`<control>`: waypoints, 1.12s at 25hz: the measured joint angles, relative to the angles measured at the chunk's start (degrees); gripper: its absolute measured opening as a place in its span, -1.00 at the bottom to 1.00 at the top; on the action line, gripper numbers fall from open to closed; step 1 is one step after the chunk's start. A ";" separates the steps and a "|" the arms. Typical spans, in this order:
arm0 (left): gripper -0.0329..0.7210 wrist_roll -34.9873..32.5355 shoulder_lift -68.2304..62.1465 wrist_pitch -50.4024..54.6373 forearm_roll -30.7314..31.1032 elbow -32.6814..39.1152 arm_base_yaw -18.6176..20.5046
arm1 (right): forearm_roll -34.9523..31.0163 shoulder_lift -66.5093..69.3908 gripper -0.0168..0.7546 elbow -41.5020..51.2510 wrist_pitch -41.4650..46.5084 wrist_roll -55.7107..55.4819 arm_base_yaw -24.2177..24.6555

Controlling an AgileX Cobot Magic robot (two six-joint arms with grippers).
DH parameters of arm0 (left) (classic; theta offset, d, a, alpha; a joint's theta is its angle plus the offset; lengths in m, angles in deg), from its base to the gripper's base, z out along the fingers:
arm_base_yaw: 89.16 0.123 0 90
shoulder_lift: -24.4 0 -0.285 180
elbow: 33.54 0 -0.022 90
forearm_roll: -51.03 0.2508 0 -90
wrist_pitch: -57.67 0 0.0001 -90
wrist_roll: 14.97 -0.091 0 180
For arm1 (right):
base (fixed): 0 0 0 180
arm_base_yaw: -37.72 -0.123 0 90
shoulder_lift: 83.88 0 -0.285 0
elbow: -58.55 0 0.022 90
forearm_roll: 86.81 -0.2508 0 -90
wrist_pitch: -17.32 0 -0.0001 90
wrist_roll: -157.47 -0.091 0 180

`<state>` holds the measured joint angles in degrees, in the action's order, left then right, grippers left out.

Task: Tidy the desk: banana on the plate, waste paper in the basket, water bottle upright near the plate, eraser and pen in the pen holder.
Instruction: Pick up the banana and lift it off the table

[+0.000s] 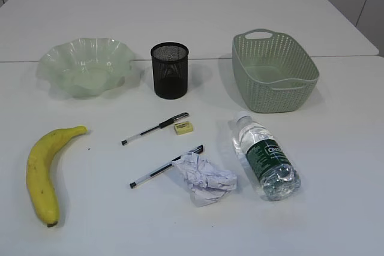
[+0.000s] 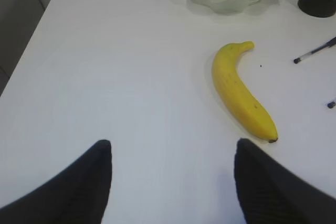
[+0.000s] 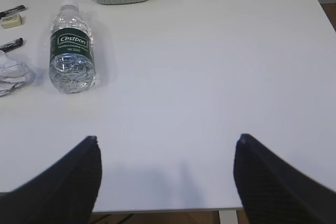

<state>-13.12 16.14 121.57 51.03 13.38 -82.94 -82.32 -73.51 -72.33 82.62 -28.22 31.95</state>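
Note:
A yellow banana (image 1: 42, 172) lies at the front left of the white table; it also shows in the left wrist view (image 2: 239, 90). A pale green wavy plate (image 1: 84, 64) stands at the back left. A black mesh pen holder (image 1: 170, 70) and a green basket (image 1: 273, 71) stand at the back. Two pens (image 1: 155, 129) (image 1: 166, 166), a yellow eraser (image 1: 183, 127), crumpled paper (image 1: 204, 178) and a water bottle (image 1: 266, 155) lying on its side are mid-table. My left gripper (image 2: 172, 148) is open, left of the banana. My right gripper (image 3: 165, 142) is open, right of the bottle (image 3: 72, 48).
The table's front edge shows under my right gripper (image 3: 184, 209). A seam between two tabletops (image 1: 336, 56) runs behind the basket. Neither arm shows in the exterior view.

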 joint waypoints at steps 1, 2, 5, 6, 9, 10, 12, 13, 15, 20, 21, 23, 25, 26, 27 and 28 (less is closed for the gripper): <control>0.46 0.00 0.00 0.00 0.00 0.00 0.00 | 0.00 0.00 0.56 0.00 0.00 0.00 0.00; 0.46 0.00 0.00 0.00 0.00 0.00 0.00 | 0.00 0.00 0.56 0.00 0.00 0.00 0.00; 0.46 0.00 0.00 0.00 0.00 0.00 0.00 | 0.00 0.00 0.56 0.00 0.00 0.00 0.00; 0.46 0.00 0.00 0.00 0.00 0.00 0.00 | 0.00 0.00 0.56 0.00 0.00 0.00 0.00; 0.46 0.00 0.00 0.00 0.00 0.00 0.00 | 0.00 0.00 0.56 0.00 0.00 0.00 0.00; 0.46 0.00 0.00 0.00 0.00 0.00 0.00 | 0.00 0.00 0.56 0.00 0.00 0.00 0.00; 0.46 0.00 0.00 0.00 0.00 0.00 0.00 | 0.00 0.00 0.56 0.00 0.00 0.00 0.00; 0.46 0.00 0.00 0.00 0.00 0.00 0.00 | 0.00 0.00 0.56 0.00 0.00 0.00 0.00; 0.46 0.00 0.00 0.00 0.00 0.00 0.00 | 0.00 0.00 0.56 0.00 0.00 0.00 0.00; 0.46 0.00 0.00 0.00 0.00 0.00 0.00 | 0.00 0.00 0.56 0.00 0.00 0.00 0.00; 0.46 0.00 0.00 0.00 0.00 0.00 0.00 | 0.00 0.00 0.56 0.00 0.00 0.00 0.00; 0.46 0.00 0.00 0.00 0.00 0.00 0.00 | 0.00 0.00 0.56 0.00 0.00 0.00 0.00; 0.46 0.00 0.00 0.00 0.00 0.00 0.00 | 0.00 0.00 0.56 0.00 0.00 0.00 0.00; 0.46 0.00 0.00 0.00 0.00 0.00 0.00 | 0.00 0.00 0.56 0.00 0.00 0.00 0.00; 0.46 0.00 0.00 0.00 0.00 0.00 0.00 | 0.00 0.00 0.56 0.00 0.00 0.00 0.00; 0.46 0.00 0.00 0.00 0.00 0.00 0.00 | 0.00 0.00 0.56 0.00 0.00 0.00 0.00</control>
<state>-13.12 16.14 121.57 51.03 13.38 -82.94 -82.32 -73.51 -72.33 82.62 -28.22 31.95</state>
